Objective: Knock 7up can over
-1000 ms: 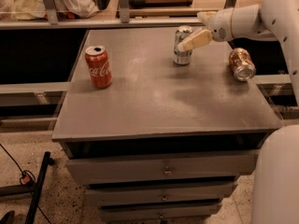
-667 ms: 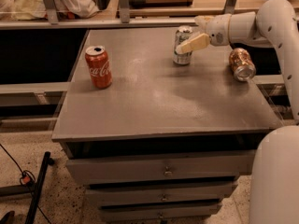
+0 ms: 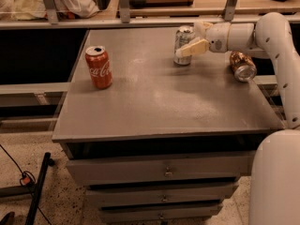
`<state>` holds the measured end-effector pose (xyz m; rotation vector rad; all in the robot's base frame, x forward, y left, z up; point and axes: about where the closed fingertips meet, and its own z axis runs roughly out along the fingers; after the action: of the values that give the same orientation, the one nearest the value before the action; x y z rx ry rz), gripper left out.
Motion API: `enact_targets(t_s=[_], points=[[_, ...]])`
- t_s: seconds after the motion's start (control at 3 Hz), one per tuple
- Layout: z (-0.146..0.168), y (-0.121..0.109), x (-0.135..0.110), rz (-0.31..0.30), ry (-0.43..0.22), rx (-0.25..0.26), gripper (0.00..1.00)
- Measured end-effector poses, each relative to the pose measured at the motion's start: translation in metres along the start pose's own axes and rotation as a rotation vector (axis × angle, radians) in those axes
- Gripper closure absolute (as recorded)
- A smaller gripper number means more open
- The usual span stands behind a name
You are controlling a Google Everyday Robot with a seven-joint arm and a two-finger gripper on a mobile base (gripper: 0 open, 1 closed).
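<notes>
The 7up can, silvery-white with a silver top, stands upright at the far middle-right of the grey table. My gripper reaches in from the right on the white arm. Its cream fingers lie against the can's right side, at mid-height to top. One finger runs across the can's front right; the other is behind near the can's top.
A red Coca-Cola can stands upright at the left of the table. An orange-brown patterned can lies on its side near the right edge, under my arm. A shelf rail runs behind the table. Drawers are below.
My gripper has shifted slightly left and closer against the 7up can. The can still stands upright in the same place.
</notes>
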<state>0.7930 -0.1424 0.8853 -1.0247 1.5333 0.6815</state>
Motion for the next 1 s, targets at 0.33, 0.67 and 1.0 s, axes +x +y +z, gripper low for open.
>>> enact_targets(t_s=[0.33, 0.67, 1.0], points=[[-0.0007, -0.0005, 0.0050, 0.011, -0.043, -0.006, 0.00], [-0.0001, 0.0017, 0.0049, -0.005, -0.055, -0.014, 0.18], [0.0015, 0.0042, 0.0033, -0.029, -0.030, -0.018, 0.41]])
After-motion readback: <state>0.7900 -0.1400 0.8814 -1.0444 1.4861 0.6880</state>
